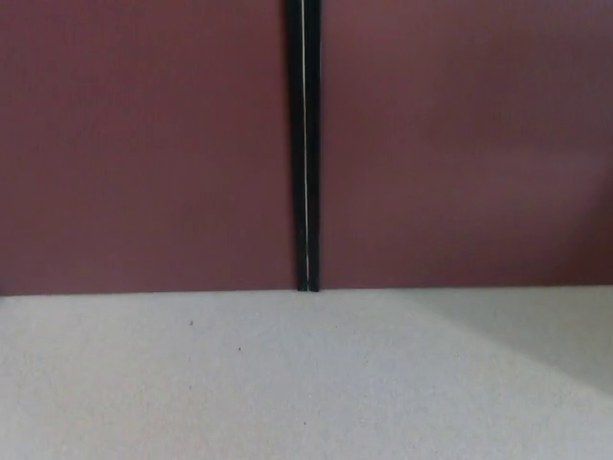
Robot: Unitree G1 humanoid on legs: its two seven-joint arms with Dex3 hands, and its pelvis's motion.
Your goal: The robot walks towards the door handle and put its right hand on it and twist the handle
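Note:
Two dark red door panels fill the upper part of the head view, the left panel (144, 144) and the right panel (460, 144). A narrow black vertical seam (305, 144) with a thin bright line runs between them down to the floor. No door handle shows in this frame. Neither of my hands nor any part of my arms is in view.
A pale speckled floor (287, 383) covers the lower third and meets the doors along a straight line. A faint shadow lies across the floor at the lower right (546, 335).

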